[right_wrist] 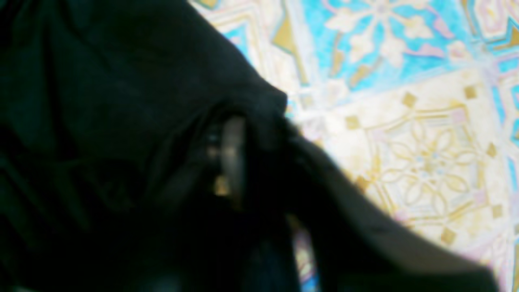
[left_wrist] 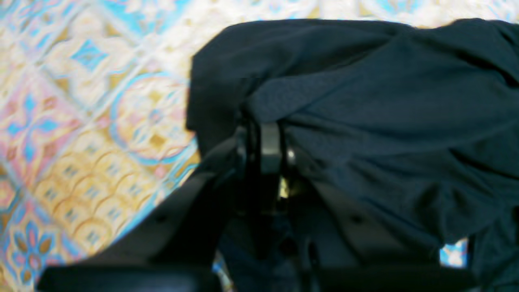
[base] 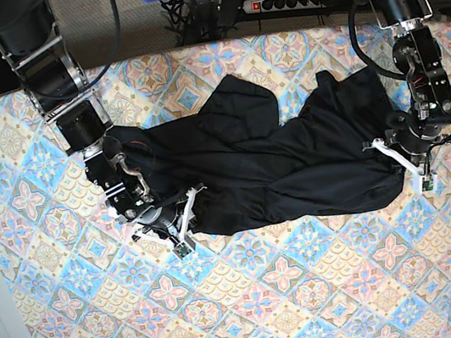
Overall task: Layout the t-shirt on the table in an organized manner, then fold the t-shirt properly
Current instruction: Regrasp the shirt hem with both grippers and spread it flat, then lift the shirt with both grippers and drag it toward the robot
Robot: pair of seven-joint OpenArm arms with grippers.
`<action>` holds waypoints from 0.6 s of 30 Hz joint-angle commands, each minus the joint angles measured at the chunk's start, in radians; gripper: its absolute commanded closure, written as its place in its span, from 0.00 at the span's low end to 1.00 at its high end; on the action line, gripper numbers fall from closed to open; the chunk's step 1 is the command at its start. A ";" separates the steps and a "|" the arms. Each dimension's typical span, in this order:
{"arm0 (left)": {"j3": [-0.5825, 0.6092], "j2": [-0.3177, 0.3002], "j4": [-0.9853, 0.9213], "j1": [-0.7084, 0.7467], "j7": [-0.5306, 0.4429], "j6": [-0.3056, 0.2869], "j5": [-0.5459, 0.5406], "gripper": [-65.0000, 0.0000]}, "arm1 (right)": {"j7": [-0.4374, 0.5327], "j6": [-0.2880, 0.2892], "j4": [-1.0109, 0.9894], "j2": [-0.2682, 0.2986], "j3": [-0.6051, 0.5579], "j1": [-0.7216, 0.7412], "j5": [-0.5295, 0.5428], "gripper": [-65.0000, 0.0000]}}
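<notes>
T-shirt: the plain black t-shirt of soft thin fabric (base: 276, 165) lies crumpled across the middle of the table, spread wide from side to side in the base view, with folds and ridges running through it and one rounded lobe bulging toward the far edge.

Table: the large rectangular table (base: 255, 301) wears a tile-patterned cloth of blue, pink, yellow and cream diamonds with floral medallions; the near half is bare patterned cloth.

Left gripper: the black left gripper (left_wrist: 265, 121) sits at the shirt's end on the base view's right; the wrist view shows its fingers pressed together with a bunched edge of black fabric pinched between them.

Right gripper: the black right gripper (right_wrist: 243, 134) sits at the shirt's opposite end; the wrist view is dark and blurred, with cloth draped over the fingers, and whether they have closed on it cannot be told.

Background: a white power strip (base: 285, 2) and tangled cables lie by the table's near left corner in the base view.
</notes>
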 commanded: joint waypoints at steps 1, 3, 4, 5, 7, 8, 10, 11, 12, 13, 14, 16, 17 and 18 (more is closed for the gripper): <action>-0.004 -0.016 0.022 -0.023 -0.020 0.001 -0.010 1.00 | 0.027 0.003 0.011 0.002 0.004 0.024 0.008 1.00; -0.005 -0.019 0.022 -0.027 -0.020 0.001 -0.010 1.00 | 0.046 0.003 0.017 0.008 0.009 0.024 0.009 0.98; -0.005 -0.031 0.022 -0.032 -0.020 0.001 -0.012 1.00 | 0.044 0.003 0.028 0.008 0.033 0.024 0.009 1.00; -0.005 -0.038 0.022 -0.037 -0.020 0.001 -0.012 1.00 | 0.044 0.003 0.043 0.008 0.070 0.024 0.009 1.00; -0.005 -0.042 0.022 -0.041 -0.022 0.001 -0.012 1.00 | 0.041 0.003 0.086 0.010 0.168 0.024 0.009 1.00; -0.005 -0.044 0.024 -0.043 -0.022 0.001 -0.012 1.00 | 0.040 0.003 0.101 0.014 0.218 0.022 0.009 1.00; -0.010 -0.044 0.024 -0.066 -0.020 0.001 -0.012 1.00 | 0.017 0.003 0.123 0.042 0.296 0.022 0.008 1.00; -0.022 -0.044 0.024 -0.073 -0.020 0.001 -0.012 1.00 | 0.003 0.003 0.129 0.050 0.316 0.022 0.008 1.00; -0.039 -0.044 0.024 -0.077 -0.020 0.001 -0.012 1.00 | -0.003 0.003 0.138 0.051 0.331 0.022 0.008 1.00; -0.056 -0.044 0.024 -0.077 -0.020 0.001 -0.012 1.00 | -0.009 0.003 0.143 0.051 0.343 0.022 0.008 1.00; -0.073 -0.044 0.024 -0.078 -0.020 0.001 -0.012 1.00 | -0.011 0.003 0.144 0.053 0.353 0.022 0.008 1.00; -0.085 -0.044 0.022 -0.104 -0.020 0.001 -0.012 1.00 | -0.011 0.003 0.144 0.071 0.376 0.022 0.008 1.00; -0.090 -0.044 0.021 -0.116 -0.020 0.001 -0.010 1.00 | -0.011 0.003 0.141 0.077 0.385 0.024 0.008 1.00; -0.091 -0.044 0.019 -0.127 -0.020 0.001 -0.010 1.00 | -0.011 0.003 0.138 0.079 0.389 0.025 0.008 1.00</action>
